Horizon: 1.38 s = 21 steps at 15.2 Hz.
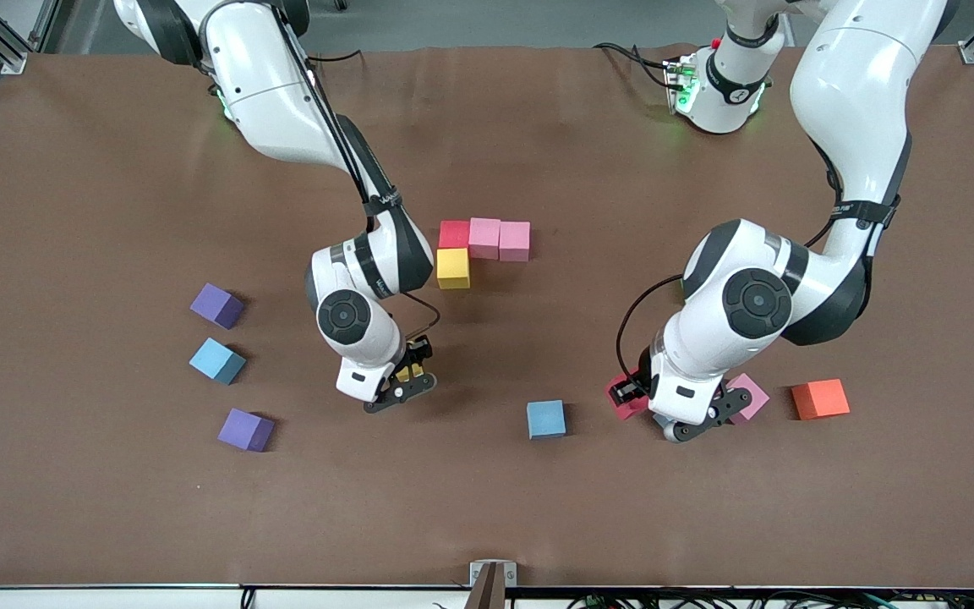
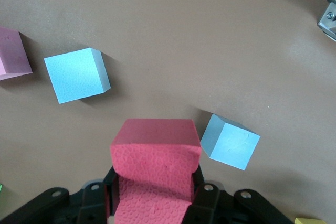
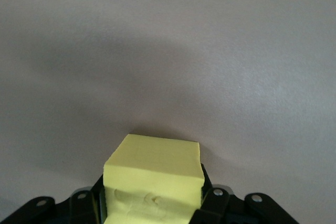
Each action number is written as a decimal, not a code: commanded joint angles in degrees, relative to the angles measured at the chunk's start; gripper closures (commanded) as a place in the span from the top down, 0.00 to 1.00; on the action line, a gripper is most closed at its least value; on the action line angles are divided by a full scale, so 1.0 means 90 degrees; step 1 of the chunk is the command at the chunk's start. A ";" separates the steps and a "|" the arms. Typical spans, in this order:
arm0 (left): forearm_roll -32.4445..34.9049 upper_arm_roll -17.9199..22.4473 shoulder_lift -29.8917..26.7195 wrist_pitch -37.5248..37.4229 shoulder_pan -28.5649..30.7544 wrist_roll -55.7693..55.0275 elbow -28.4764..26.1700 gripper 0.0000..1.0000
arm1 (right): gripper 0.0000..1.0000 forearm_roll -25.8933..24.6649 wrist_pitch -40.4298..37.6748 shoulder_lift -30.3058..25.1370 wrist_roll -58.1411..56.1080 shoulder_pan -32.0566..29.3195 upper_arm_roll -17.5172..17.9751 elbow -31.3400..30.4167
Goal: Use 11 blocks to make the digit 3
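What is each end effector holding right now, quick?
Left end effector: closed on a red block.
Right end effector: closed on a yellow block.

Four touching blocks [image 1: 484,245] sit mid-bench [image 1: 115,211]. Three loose blocks [image 1: 217,361] lie at their eight o'clock, a lone block [image 1: 546,419] near six, three more [image 1: 821,399] at four. At seven, the right claw [image 1: 409,372] clamps one block [image 3: 152,177]; at five, the left claw [image 1: 629,396] clamps another block [image 2: 155,166].

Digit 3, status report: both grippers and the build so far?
Left gripper shut on red cube. Right gripper shut on yellow cube. Digit 3 holds four cubes. Nothing in the way.
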 commanded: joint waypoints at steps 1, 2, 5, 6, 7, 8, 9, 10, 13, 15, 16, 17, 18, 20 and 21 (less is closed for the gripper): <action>-0.0085 -0.0002 -0.0213 -0.0382 -0.0032 0.0069 0.0047 0.02 | 0.18 0.0151 -0.0116 -0.0111 0.0828 0.0133 -0.0007 -0.0112; -0.0133 -0.0002 -0.0262 -0.0393 -0.0023 0.0069 0.0047 0.02 | 0.18 0.0151 -0.0184 -0.0111 0.1092 0.0172 -0.0007 -0.0083; -0.0241 -0.0002 -0.0428 -0.0403 0.0007 0.0059 0.0047 0.02 | 0.18 0.0151 -0.0205 -0.0150 0.2009 0.0474 -0.0017 -0.0083; -0.0270 0.0007 -0.0574 -0.0471 0.0007 0.0059 0.0037 0.02 | 0.18 0.0151 -0.0195 -0.0169 0.2264 0.0591 -0.0017 -0.0112; -0.0319 0.0007 -0.0681 -0.0655 0.0016 0.0059 0.0037 0.02 | 0.18 0.0151 -0.0195 -0.0189 0.2402 0.0689 -0.0027 -0.0122; -0.0367 0.0007 -0.0721 -0.0821 0.0055 0.0069 0.0037 0.02 | 0.18 0.0151 -0.0195 -0.0237 0.2519 0.0757 -0.0027 -0.0170; -0.0368 0.0007 -0.0731 -0.1036 0.0075 0.0059 0.0028 0.02 | 0.18 0.0151 -0.0156 -0.0267 0.2569 0.0806 -0.0027 -0.0268; -0.0339 -0.0002 -0.0751 -0.1289 0.0046 0.0059 0.0008 0.02 | 0.19 0.0151 -0.0088 -0.0354 0.2560 0.0904 -0.0027 -0.0442; -0.0358 -0.0080 -0.1013 -0.1691 0.0046 0.0108 0.0008 0.02 | 0.19 0.0142 0.0127 -0.0734 0.2559 0.1070 -0.0027 -0.1009; -0.0368 -0.0246 -0.1034 -0.1857 0.0056 0.0031 -0.0002 0.02 | 0.19 0.0142 0.0147 -0.0998 0.2559 0.1139 -0.0017 -0.1302; -0.0378 -0.0246 -0.1034 -0.1916 0.0056 0.0040 -0.0002 0.02 | 0.19 0.0142 0.0147 -0.1106 0.2559 0.1187 -0.0017 -0.1400; -0.0378 -0.0256 -0.1044 -0.1965 0.0104 0.0059 -0.0002 0.01 | 0.19 0.0142 0.0157 -0.1136 0.2569 0.1285 -0.0017 -0.1440; -0.0358 -0.0247 -0.1044 -0.2052 0.0162 0.0079 -0.0002 0.01 | 0.19 0.0142 0.0157 -0.1136 0.2569 0.1343 -0.0027 -0.1450; -0.0358 -0.0237 -0.1024 -0.2063 0.0231 0.0108 -0.0012 0.01 | 0.19 0.0151 0.0234 -0.1126 0.2579 0.1383 -0.0027 -0.1440; -0.0358 -0.0237 -0.0986 -0.2063 0.0270 0.0127 -0.0021 0.01 | 0.19 0.0142 0.0370 -0.1117 0.2569 0.1383 -0.0017 -0.1469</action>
